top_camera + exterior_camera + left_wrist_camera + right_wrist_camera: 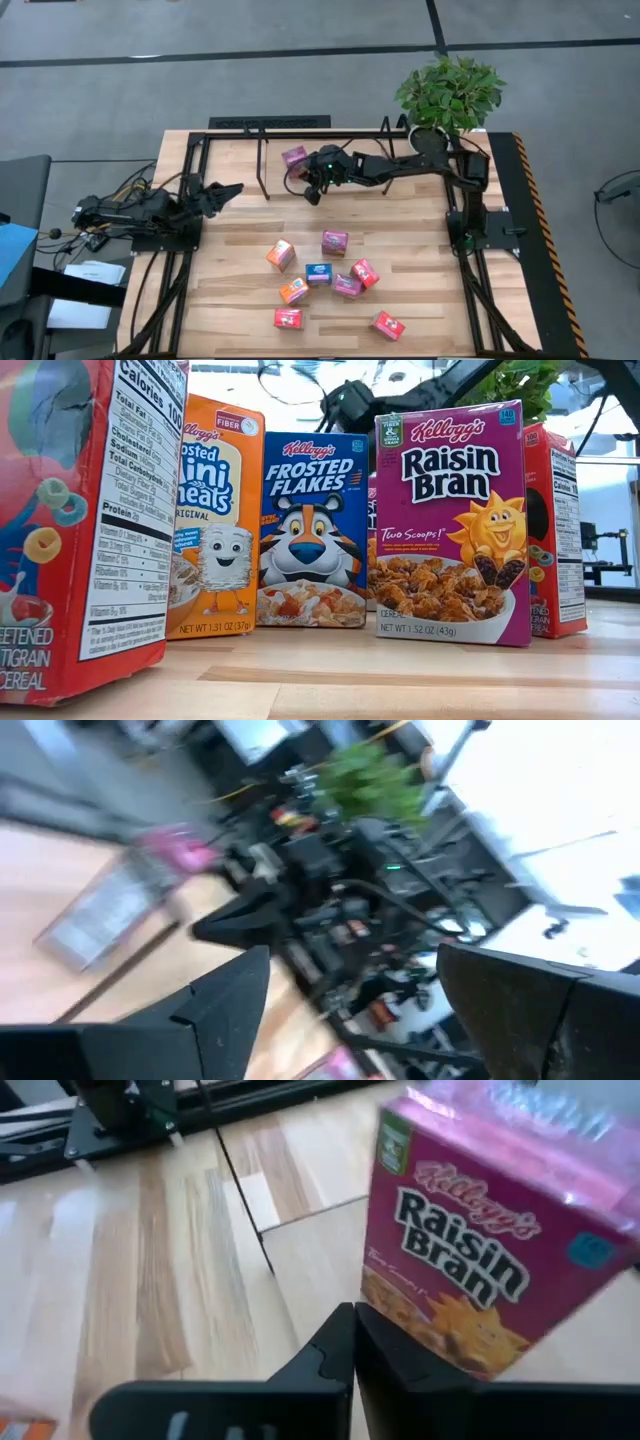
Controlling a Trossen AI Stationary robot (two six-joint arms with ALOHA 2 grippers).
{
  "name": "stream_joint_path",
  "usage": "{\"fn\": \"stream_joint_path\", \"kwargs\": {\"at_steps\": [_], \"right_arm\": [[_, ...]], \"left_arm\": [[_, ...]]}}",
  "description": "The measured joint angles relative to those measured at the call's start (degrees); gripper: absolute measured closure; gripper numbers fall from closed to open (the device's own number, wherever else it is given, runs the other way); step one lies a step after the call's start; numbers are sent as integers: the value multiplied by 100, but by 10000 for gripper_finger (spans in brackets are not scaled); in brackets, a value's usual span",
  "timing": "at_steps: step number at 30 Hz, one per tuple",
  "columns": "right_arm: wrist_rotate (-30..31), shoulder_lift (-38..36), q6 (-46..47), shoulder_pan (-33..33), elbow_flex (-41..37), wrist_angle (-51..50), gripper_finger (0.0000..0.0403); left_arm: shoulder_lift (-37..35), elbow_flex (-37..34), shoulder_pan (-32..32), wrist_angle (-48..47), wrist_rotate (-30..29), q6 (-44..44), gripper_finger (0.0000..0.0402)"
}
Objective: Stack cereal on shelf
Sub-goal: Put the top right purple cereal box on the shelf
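Note:
A magenta Raisin Bran carton (295, 157) (480, 1240) stands on its base on top of the thin black rod shelf (262, 170) at the far side. My right gripper (313, 190) (352, 1318) is shut, its fingertips just in front of that carton's lower front. Several more cartons, pink, red, orange and blue, lie loose around the near middle of the table (334, 241); the low view shows some upright, such as the blue Frosted Flakes (312, 530). My left gripper (228, 189) (350, 990) is moving, open, near the left edge, holding nothing. My right gripper has its shut fingertips (340, 1330) right by the lower front corner (385, 1305) of the Raisin Bran carton, coming at it tilted downward from the near right. I cannot tell whether they touch it. The carton stands upright on the shelf.
A potted plant (450, 95) sits at the far right corner behind the right arm's base. A black frame edges the table (180, 240). Bare wood lies between the shelf and the loose cartons, and along the left near side.

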Motion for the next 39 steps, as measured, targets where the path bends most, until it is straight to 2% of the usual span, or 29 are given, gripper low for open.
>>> {"fn": "stream_joint_path", "kwargs": {"at_steps": [5,9,13,18,21,26,28,31,34,39], "right_arm": [[4,-523,-329,-2,-3,-545,365],[4,-940,-469,-14,4,-1131,357],[4,-1308,-629,-48,4,-1702,325],[12,-1596,-697,-52,-3,-2251,252],[10,-1695,-701,-50,-3,-2451,198],[10,-1741,-705,-50,-5,-2712,136],[10,-1743,-707,-50,-5,-2871,128],[10,-1743,-810,-50,-5,-3016,126],[10,-1743,-861,-50,-7,-3138,127],[12,-1743,-961,-61,-7,-3345,127]], "left_arm": [[84,660,0,-86,211,899,154],[540,1437,0,-373,353,1802,163],[1503,2262,11,-891,123,2250,164],[3145,3302,26,-1555,-136,3082,160],[4159,4003,227,-2171,145,3834,142],[5613,5322,999,-3705,331,4189,80],[6149,5795,1366,-4264,498,4397,52],[6875,6320,1796,-4611,1056,4947,24],[7506,6714,2090,-4676,1412,5308,16],[8196,6977,2568,-4630,1963,5829,15]]}}
